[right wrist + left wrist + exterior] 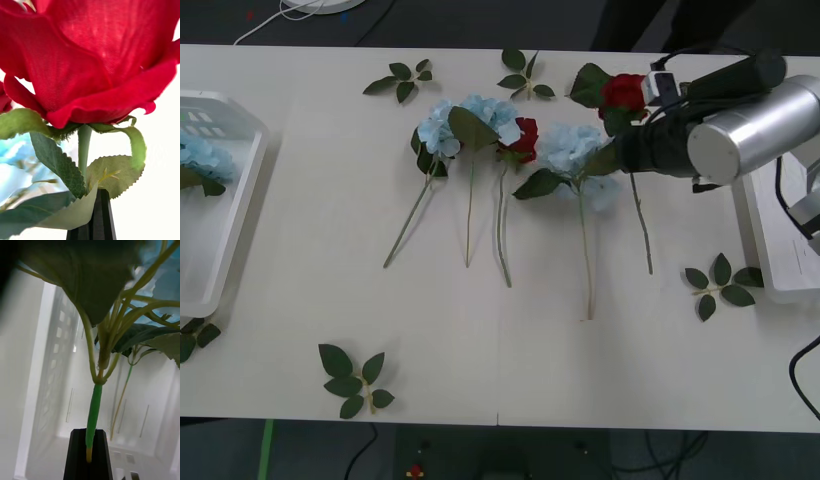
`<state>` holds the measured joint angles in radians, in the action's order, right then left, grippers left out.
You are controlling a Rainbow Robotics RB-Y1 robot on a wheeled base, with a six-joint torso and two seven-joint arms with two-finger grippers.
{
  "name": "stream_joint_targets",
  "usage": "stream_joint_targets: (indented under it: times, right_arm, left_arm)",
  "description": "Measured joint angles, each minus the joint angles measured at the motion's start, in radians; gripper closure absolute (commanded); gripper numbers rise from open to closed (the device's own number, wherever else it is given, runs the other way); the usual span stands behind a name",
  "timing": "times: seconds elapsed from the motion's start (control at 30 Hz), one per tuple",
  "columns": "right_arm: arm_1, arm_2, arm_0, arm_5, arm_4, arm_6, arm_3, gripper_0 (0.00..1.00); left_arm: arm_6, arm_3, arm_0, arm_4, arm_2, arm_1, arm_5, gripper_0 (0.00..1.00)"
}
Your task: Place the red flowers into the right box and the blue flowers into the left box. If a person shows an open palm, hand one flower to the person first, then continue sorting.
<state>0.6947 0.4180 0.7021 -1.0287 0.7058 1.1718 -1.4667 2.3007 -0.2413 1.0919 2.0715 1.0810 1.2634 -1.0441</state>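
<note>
A red flower [623, 92] lies at the table's far right, and my right gripper [621, 124] reaches in from the right and is shut on it. In the right wrist view the black fingers [101, 217] pinch its stem [84, 146] just below the bloom [90, 56]. Another red flower [524, 138] lies among three blue flowers [438, 130] [490, 112] [572, 148] mid-table. My left gripper [90, 444] is shut on the stem [93, 408] of a blue flower [200, 160] inside the left box [242, 190]. My right arm partly hides the right box [780, 255].
Loose green leaf sprigs lie at the back [402, 78] [525, 75], near the right box [720, 282], at the front left [355, 382] and by the left box [195, 338]. White cables [290, 12] run off the far edge.
</note>
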Motion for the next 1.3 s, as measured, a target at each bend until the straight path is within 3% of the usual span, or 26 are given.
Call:
stream_joint_targets:
  times: [0.2, 0.3, 0.33, 0.37, 0.4, 0.43, 0.77, 1.2, 1.23, 1.3]
  right_arm:
    - [0.077, -0.103, -0.054, -0.079, 0.087, 0.000, -0.100, 1.00]
    - [0.112, -0.136, -0.079, -0.087, 0.124, 0.000, -0.133, 1.00]
    - [0.121, -0.143, -0.086, -0.087, 0.130, 0.000, -0.140, 0.80]
    - [0.128, -0.148, -0.093, -0.087, 0.133, 0.000, -0.145, 0.29]
    - [0.133, -0.150, -0.098, -0.087, 0.133, 0.000, -0.147, 0.06]
    - [0.137, -0.152, -0.102, -0.087, 0.133, 0.000, -0.147, 0.00]
    - [0.138, -0.153, -0.109, -0.087, 0.100, -0.003, -0.148, 0.00]
    - [0.086, -0.174, -0.109, -0.086, -0.129, -0.084, -0.098, 0.00]
    - [0.084, -0.174, -0.109, -0.086, -0.130, -0.084, -0.084, 0.00]
    - [0.081, -0.173, -0.111, -0.086, -0.130, -0.084, -0.058, 0.00]
  left_arm:
    - [0.004, -0.013, -0.094, 0.043, 0.000, -0.043, 0.219, 1.00]
    - [0.004, -0.027, -0.151, 0.055, 0.000, -0.085, 0.401, 1.00]
    - [0.004, -0.032, -0.168, 0.057, 0.000, -0.099, 0.451, 1.00]
    - [0.004, -0.036, -0.184, 0.061, 0.000, -0.115, 0.504, 1.00]
    - [0.004, -0.037, -0.200, 0.070, 0.000, -0.131, 0.545, 1.00]
    - [0.004, -0.039, -0.214, 0.084, 0.000, -0.146, 0.582, 1.00]
    - [0.004, -0.042, -0.253, 0.104, 0.000, -0.205, 0.636, 1.00]
    - [0.005, -0.047, -0.253, 0.106, 0.000, -0.207, 0.637, 1.00]
    - [0.005, -0.048, -0.253, 0.106, 0.000, -0.207, 0.637, 0.96]
    - [0.005, -0.048, -0.253, 0.106, 0.000, -0.207, 0.637, 0.36]
